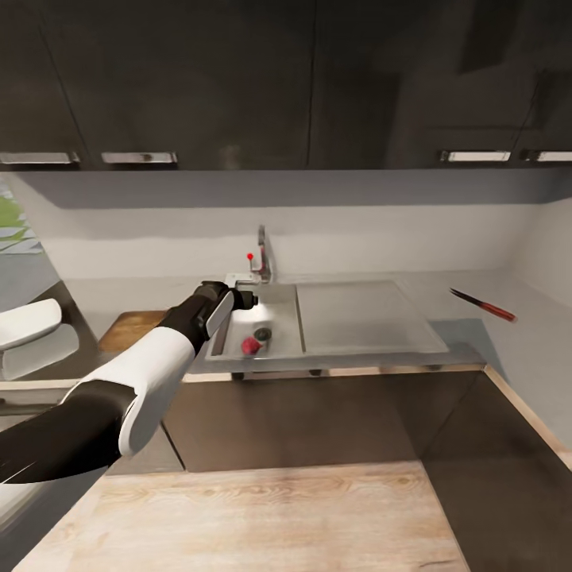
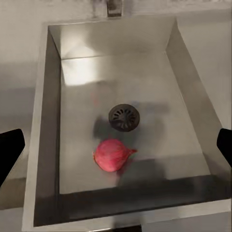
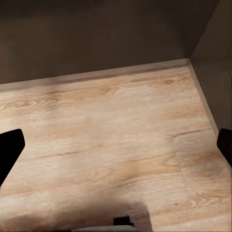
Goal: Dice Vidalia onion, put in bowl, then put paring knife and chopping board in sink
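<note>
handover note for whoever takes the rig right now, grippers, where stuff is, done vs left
Left gripper: open, empty, poised above the sink.
Right gripper: open, empty, facing wooden floor.
Onion: on the basin floor beside the drain.
Knife: on the countertop to the right of the sink.
Chopping board: left of the sink. Bowl: far left.
Done: nothing yet. Left: grasp onion, dice, fill bowl, put knife and board in sink.

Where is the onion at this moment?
The onion lies on the floor of the sink, just beside the round drain, below the open left end effector; the head view shows it too.
</note>
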Available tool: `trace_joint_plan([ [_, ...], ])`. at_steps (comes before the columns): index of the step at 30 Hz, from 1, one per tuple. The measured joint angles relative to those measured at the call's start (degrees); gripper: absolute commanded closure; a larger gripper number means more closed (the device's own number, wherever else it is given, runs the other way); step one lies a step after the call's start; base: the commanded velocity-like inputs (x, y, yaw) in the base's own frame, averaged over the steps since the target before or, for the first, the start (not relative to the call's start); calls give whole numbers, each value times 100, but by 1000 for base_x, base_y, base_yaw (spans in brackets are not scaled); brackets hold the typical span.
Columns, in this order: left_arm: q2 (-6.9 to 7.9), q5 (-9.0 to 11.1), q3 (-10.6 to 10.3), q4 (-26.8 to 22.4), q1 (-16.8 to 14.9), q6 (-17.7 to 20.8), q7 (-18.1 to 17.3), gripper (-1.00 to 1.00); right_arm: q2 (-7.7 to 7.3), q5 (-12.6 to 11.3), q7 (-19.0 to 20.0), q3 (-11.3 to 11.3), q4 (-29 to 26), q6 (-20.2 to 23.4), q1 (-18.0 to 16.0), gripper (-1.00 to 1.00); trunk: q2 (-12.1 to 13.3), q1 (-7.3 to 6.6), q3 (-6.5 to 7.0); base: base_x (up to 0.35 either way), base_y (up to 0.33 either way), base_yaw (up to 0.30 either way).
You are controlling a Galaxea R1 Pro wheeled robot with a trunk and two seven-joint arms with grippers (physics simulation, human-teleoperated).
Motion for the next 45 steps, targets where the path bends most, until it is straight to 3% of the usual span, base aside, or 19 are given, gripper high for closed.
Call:
trace_joint_plan([
  [19,-18,0,-16,-7,336,8,-6,-100,-2,-1,-1,-1,94,6,0,-100,1,4,-176,73,0,0],
  [45,-10,0,-18,-2,545,9,-9,-100,2,-1,-6,7,104,6,0,-100,0,4,-418,43,-34,0],
])
